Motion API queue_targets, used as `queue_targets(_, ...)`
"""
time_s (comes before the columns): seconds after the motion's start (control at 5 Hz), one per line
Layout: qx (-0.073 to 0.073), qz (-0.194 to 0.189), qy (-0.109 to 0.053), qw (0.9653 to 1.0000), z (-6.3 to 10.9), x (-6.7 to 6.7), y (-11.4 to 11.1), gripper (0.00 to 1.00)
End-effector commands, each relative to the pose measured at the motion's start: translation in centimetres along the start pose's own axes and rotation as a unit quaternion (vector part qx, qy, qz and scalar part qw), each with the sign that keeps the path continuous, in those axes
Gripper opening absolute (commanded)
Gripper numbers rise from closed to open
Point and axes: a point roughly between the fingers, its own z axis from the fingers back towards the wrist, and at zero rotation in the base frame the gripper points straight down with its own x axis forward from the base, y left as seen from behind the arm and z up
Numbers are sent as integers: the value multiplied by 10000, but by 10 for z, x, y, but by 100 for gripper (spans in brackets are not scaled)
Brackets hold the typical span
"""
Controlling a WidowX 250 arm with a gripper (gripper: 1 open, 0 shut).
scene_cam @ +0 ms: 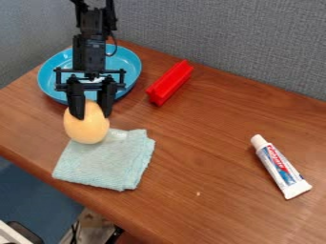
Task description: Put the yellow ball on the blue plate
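Note:
The yellow ball (86,127) is egg-shaped and rests at the far left corner of a pale teal cloth (107,158) on the wooden table. My gripper (91,105) comes down on it from above, its two black fingers (72,99) clasping the top of the ball, shut on it. Just behind the arm lies the round blue plate (57,72), partly hidden by the arm, with nothing visible in its uncovered part.
A red block (169,82) lies to the right of the plate. A toothpaste tube (279,165) sits at the right, well back from the table's front edge. A grey wall stands behind the table, whose left and front edges drop off close by.

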Motion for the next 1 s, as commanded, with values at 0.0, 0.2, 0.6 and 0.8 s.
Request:
queue_targets(0.0, -137, -43, -50, 9999, 6, 2, -1, 0)
queue_targets(0.2, -134, -56, -44, 9999, 6, 2, -2, 0)
queue_targets(0.6, -128, -82, -31, 9999, 5, 2, -3, 0)
queue_targets(0.8, -120, -86, -14, 9999, 5, 2, -2, 0)
